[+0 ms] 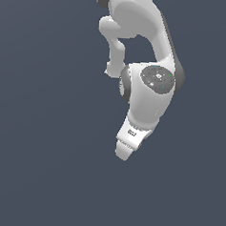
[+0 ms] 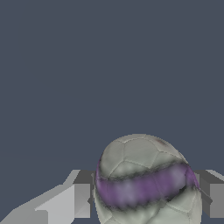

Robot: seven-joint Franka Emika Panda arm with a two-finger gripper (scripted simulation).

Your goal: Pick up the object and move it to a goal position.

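In the wrist view the object [image 2: 144, 175], an off-white ball with stitched panels and a purple band, fills the space between my two grey fingers [image 2: 82, 200]. My gripper [image 2: 148, 201] is shut on it, one pad pressing each side of the ball. In the exterior view the white arm hangs down with the gripper [image 1: 123, 153] at its lower end. The hand hides the ball in that view.
A plain dark blue-grey surface [image 1: 44, 167] surrounds the arm in both views. The arm's upper links [image 1: 140, 21] rise toward the top of the exterior view. No other objects or edges show.
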